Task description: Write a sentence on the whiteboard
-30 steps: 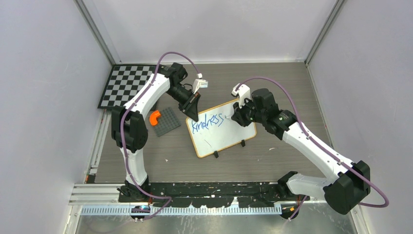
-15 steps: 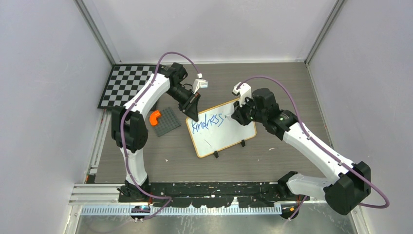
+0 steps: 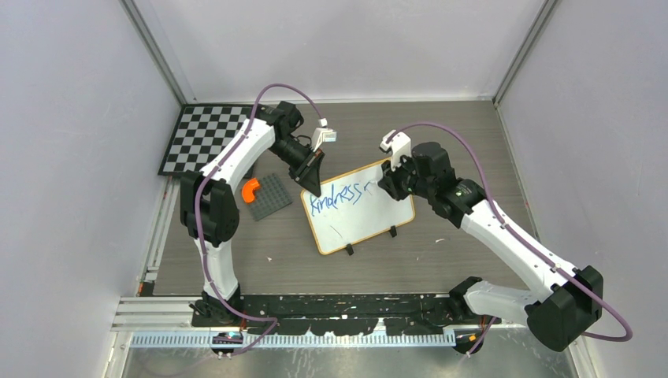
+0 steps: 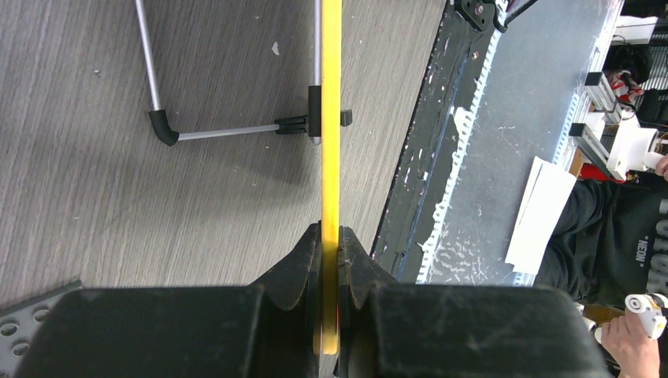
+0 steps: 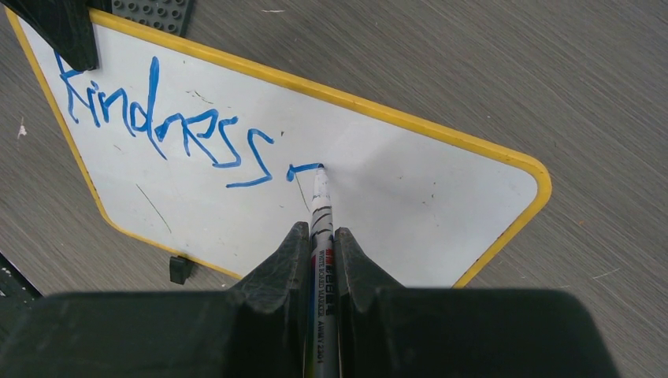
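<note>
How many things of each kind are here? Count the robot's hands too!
Small white board with yellow frame: 1
White marker pen with blue tip: 1
Black-and-white checkerboard sheet: 1
Grey studded plate: 1
Orange curved plastic piece: 1
Black robot hands (left hand, right hand): 2
Total: 7

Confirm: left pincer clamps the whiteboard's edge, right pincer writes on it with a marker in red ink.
Not red: the right wrist view shows the writing is blue. The left pincer clamps the whiteboard by its edge; the right pincer writes with the marker.
</note>
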### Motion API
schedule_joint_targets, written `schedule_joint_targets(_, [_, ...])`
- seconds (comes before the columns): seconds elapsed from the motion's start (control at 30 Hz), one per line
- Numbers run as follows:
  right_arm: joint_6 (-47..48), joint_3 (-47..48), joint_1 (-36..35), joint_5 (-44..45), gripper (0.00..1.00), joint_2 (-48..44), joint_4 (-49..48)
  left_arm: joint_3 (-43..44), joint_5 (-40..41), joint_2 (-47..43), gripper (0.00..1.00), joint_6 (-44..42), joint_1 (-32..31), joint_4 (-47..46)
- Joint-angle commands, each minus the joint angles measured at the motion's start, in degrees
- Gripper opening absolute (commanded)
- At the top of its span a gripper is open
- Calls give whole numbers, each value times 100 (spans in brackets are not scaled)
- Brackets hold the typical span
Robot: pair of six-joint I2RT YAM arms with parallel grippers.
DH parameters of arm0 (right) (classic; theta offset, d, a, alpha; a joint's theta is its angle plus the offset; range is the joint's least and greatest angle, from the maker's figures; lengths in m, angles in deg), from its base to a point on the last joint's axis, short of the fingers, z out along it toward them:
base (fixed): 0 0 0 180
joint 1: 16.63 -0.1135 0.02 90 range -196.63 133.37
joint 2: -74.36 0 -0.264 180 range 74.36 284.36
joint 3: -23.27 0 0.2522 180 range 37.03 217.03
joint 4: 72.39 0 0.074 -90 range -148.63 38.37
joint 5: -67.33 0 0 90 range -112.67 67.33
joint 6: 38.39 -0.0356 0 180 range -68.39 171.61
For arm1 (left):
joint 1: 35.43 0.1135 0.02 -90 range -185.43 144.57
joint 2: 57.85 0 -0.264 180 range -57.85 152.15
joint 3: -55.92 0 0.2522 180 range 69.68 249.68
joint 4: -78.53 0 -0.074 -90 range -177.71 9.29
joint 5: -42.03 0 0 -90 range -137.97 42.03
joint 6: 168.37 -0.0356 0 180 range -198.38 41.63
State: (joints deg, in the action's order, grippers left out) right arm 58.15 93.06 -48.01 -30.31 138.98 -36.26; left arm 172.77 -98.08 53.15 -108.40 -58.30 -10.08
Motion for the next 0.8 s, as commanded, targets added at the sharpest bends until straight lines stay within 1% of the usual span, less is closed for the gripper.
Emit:
schedule_joint_targets(0.0, [165, 3, 22, -42, 0, 29, 65, 133, -161, 14, 0, 4, -103, 1])
schedule_joint_targets(0.33, [268, 127, 20, -200, 0, 195, 380, 95, -148, -3, 0, -11, -103, -14])
schedule_joint_targets(0.77, [40, 261, 26, 64, 0, -55, -201, 153, -166, 27, 0, -2, -103, 15])
